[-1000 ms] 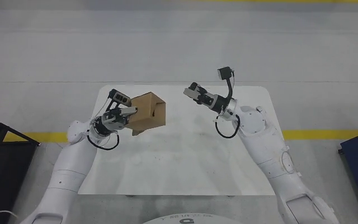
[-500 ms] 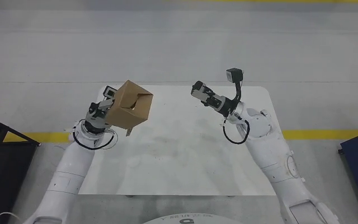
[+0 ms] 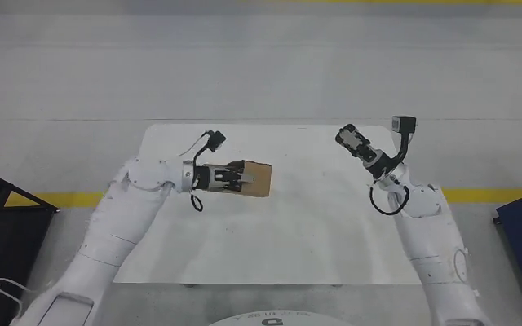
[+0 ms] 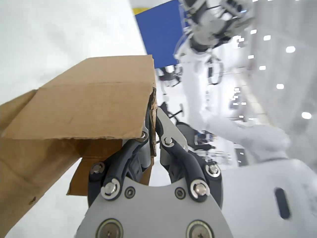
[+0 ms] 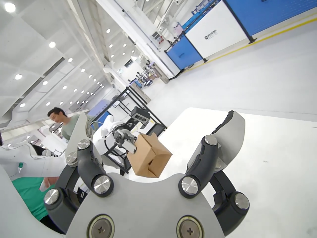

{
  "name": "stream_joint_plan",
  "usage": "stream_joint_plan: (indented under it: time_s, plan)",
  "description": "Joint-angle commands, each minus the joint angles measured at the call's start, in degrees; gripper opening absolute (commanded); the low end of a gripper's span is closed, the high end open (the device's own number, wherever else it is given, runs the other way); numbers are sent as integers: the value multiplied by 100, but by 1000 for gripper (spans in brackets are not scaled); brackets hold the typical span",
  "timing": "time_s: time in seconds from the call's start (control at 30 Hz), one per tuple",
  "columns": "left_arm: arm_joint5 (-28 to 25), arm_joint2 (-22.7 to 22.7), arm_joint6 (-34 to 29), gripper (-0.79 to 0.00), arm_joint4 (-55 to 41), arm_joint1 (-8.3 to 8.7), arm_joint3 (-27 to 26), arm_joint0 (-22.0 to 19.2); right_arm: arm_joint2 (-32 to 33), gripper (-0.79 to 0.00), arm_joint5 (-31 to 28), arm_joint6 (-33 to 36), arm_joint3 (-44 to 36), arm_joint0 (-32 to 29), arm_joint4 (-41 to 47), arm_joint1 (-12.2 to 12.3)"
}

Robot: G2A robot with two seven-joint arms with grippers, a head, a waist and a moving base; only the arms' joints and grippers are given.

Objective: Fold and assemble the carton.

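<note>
A brown carton [image 3: 254, 178] is held over the left middle of the white table [image 3: 269, 244], lying sideways. My left gripper [image 3: 234, 177] is shut on one of its walls; the left wrist view shows the fingers [image 4: 146, 134] pinching the cardboard edge of the carton [image 4: 81, 105], with loose flaps beside them. From the right wrist view the carton [image 5: 148, 158] looks boxed up, one end flap folded inward. My right gripper [image 3: 352, 138] hangs open over the table's back right, well apart from the carton, with nothing between its fingers [image 5: 231, 122].
A black frame [image 3: 16, 220] stands on the floor left of the table and a blue panel [image 3: 514, 220] right of it. A yellow floor line [image 3: 473, 196] runs behind. Bare table surface lies in front of and between the arms.
The left arm swung the carton from the back left corner in toward the table's middle and turned it sideways. The right arm drew back to the right, away from the carton.
</note>
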Motion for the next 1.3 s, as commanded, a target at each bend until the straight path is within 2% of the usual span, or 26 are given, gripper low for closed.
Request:
stream_joint_plan:
  time_s: [0.0,0.1,0.17,0.2,0.23,0.27,0.6,0.7,0.93,1.0,1.1,1.27]
  plan:
    - [492,387,-126,-785,1028,-19,-116,-117,104,0,5,16,39,-103,23,19]
    - [958,828,-259,-785,1650,-77,-232,-303,154,0,31,127,136,-172,89,42]
    - [1090,998,-197,-785,1692,-127,-280,-372,138,0,56,199,189,-177,89,51]
    - [1180,1065,-184,-514,1755,-144,-270,-411,117,0,70,233,202,-172,80,54]
    - [1264,1132,-173,-123,1895,-155,-281,-463,92,0,82,255,210,-162,78,56]
    - [1353,1186,-157,0,2016,-163,-291,-496,54,0,103,276,218,-147,76,55]
    - [1793,1373,-281,0,2289,-199,-535,-609,-419,0,235,348,271,246,-168,29]
    - [1712,1272,-161,0,2083,-196,-662,-566,-494,0,242,334,276,286,-204,27]
    - [1111,790,356,0,1346,-138,-834,-263,-504,0,154,208,299,227,-187,39]
    - [949,532,434,0,1146,-84,-829,-124,-490,0,141,176,256,182,-199,45]
    - [626,-95,513,0,750,51,-895,241,-472,0,206,122,116,103,-360,57]
    - [-39,-1626,468,0,-31,347,-1019,1239,-539,0,511,141,-270,-6,-690,69]
